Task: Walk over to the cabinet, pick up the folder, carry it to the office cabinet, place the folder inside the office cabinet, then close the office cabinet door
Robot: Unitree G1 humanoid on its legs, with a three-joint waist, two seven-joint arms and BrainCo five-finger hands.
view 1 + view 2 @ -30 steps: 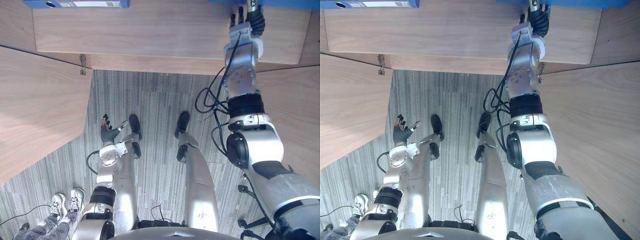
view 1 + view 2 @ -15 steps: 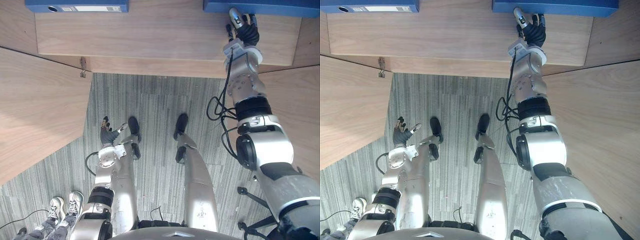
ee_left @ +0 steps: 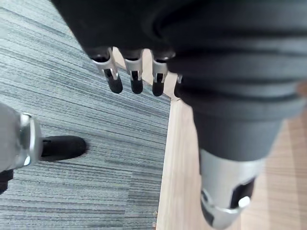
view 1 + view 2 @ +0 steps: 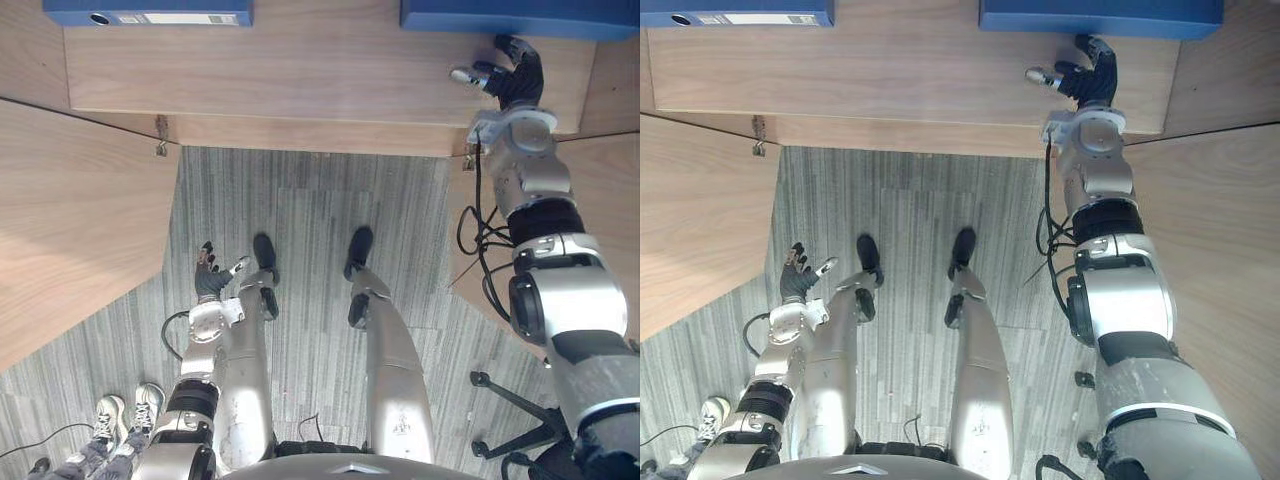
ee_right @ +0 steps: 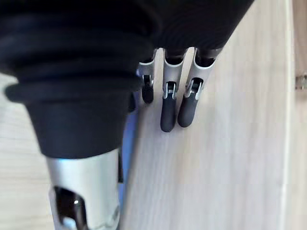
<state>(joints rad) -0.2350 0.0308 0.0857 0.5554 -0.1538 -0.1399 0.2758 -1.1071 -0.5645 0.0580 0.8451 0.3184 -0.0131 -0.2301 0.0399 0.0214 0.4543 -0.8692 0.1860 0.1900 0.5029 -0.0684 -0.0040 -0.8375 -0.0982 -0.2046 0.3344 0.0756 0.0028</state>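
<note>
**Right robot hand** [image 4: 510, 78]: fingers spread and loosely straight, thumb out to the side, nothing held. It is over the pale wooden cabinet shelf [image 4: 300, 70], near the shelf's right end.

**Dark blue flat folder** [image 4: 510, 13]: at the back of the shelf, right end, straight ahead of the fingertips and just apart from them. Its long axis runs side to side along the shelf's back, crosswise to the fingers, so its near long edge faces the hand.

**Second blue folder with a pale spine label** [image 4: 145, 14]: at the back of the shelf, left end, well apart from both hands.

**Left robot hand** [image 4: 208, 280]: low, in front of the shelf over grey striped carpet [image 4: 310, 200]; fingers relaxed, empty.

**Assessment:** the right hand is by far the nearer, and a short forward reach looks sufficient.
</note>
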